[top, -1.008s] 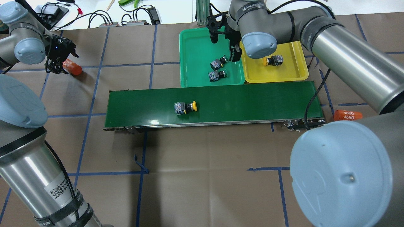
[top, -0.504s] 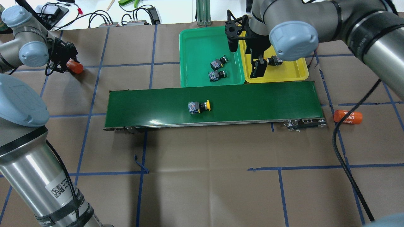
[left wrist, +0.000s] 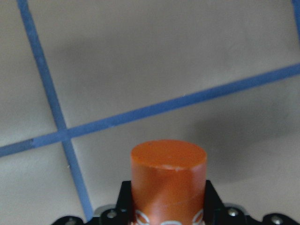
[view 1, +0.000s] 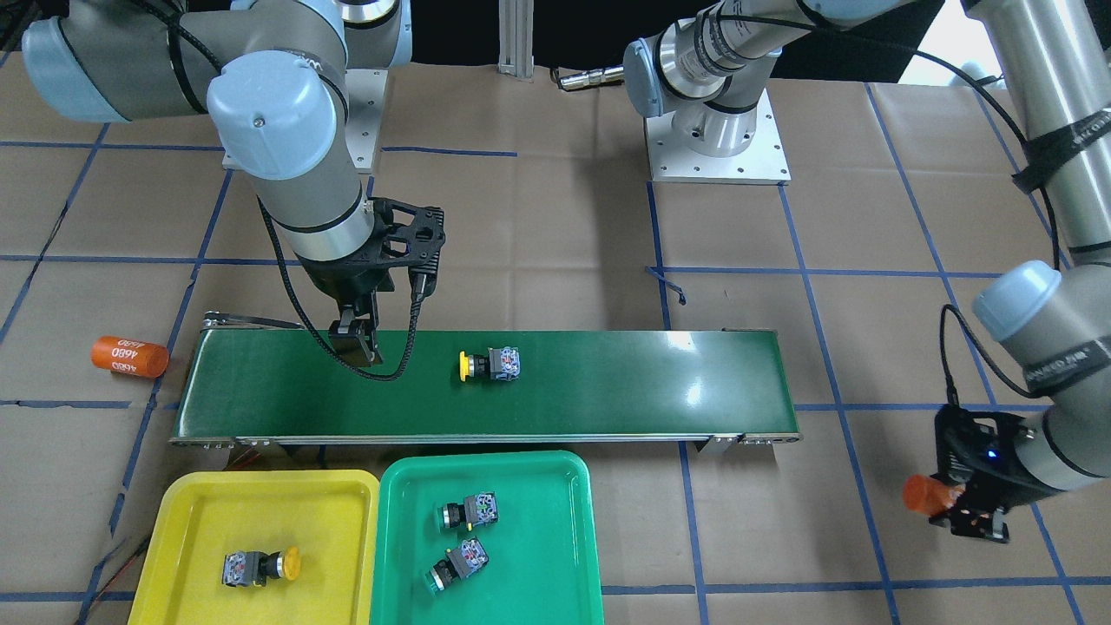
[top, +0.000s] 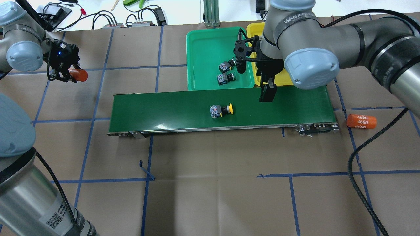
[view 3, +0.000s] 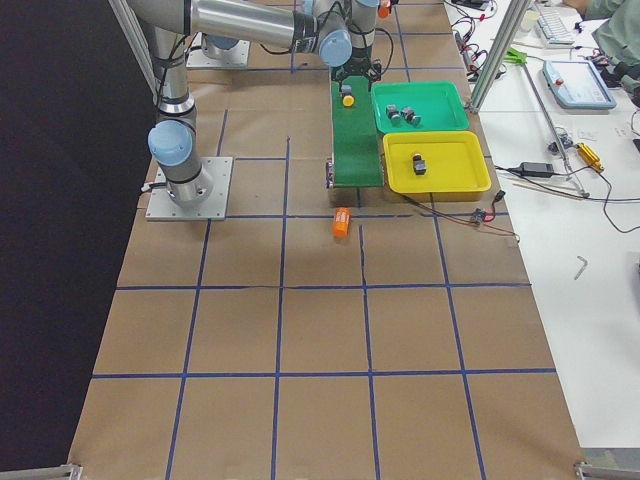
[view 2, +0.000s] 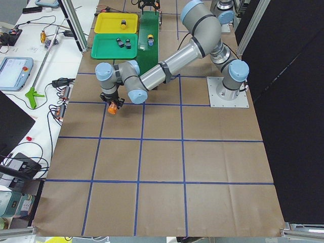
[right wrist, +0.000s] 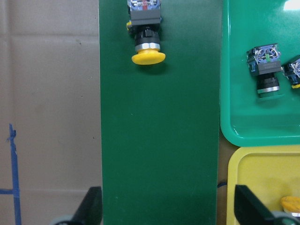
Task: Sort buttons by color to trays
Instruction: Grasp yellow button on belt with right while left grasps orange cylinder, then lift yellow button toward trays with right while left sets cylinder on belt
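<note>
Over the conveyor belt [top: 164, 108], toward the desk's far edge, the right gripper [top: 267, 95] is hovering with its jaws spread wide. One yellow button [top: 222, 110] is lying mid-belt. A second yellow button [view 1: 260, 567] is sitting in the yellow tray [view 1: 208, 521], and two green buttons [top: 227, 66] [top: 225, 78] are sitting in the green tray [top: 203, 49]. Near the far left corner, the left gripper [top: 70, 73] is pinching an orange cylinder [left wrist: 168, 180].

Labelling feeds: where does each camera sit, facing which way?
Front-facing: across the table, down on the conveyor belt; both arms.
Overhead: behind the robot, forward and down; both arms.
Exterior left: table end; left arm nearest.
Exterior right: opposite end; right arm nearest.
Left wrist: down; orange cylinder in its jaws.
Right wrist: down on the belt; fingertips show.
Front-facing and overhead share the belt's yellow button.
</note>
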{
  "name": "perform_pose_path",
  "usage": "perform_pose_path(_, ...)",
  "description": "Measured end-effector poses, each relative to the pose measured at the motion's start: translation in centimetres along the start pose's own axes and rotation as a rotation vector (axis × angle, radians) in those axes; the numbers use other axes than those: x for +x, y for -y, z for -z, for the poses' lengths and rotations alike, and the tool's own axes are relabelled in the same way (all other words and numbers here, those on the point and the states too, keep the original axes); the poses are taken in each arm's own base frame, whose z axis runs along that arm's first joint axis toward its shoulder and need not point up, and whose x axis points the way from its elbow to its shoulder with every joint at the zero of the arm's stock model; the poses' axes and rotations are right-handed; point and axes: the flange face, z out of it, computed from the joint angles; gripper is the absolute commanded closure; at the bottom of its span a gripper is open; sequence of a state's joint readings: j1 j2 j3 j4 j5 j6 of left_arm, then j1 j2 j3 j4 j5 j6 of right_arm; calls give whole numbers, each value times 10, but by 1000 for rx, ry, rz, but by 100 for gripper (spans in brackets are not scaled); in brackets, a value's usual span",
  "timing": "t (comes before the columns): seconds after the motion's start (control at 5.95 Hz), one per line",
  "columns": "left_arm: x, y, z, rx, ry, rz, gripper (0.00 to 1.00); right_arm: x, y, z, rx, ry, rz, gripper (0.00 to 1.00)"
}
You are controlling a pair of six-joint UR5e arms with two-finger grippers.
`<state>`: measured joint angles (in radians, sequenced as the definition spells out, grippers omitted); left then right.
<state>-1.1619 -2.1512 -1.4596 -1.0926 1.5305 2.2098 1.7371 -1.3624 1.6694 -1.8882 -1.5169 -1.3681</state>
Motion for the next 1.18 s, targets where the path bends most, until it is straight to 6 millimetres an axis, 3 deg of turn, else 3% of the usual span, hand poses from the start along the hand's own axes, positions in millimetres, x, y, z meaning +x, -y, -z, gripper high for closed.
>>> perform_pose_path(0.17, 20, 54, 15, 7, -12, 82, 90, -1, 14, -13, 4, 0, -14, 0)
perform_pose_path(0.34, 31, 122, 30, 6, -18, 166, 90, 1, 30, -33, 8, -11, -20, 0)
perform_pose_path(0.5, 44, 193, 34, 8, -35, 239, 89, 0, 40, -57, 11, -20, -17, 0)
perform_pose_path(0.67, 63, 247, 27, 11, -63, 295, 81, -6, 39, -80, 16, -42, 1, 0)
perform_pose_path(0.84, 82, 276, 19, 12, -88, 325, 13, -11, 31, -96, 16, -63, 32, 0)
perform_pose_path(1.01, 94, 288, 13, 14, -104, 340, 3, -14, 19, -106, 10, -66, 48, 0)
perform_pose_path(1.18, 94, 290, 11, 13, -101, 346, 3, -12, 3, -112, 3, -60, 38, 4)
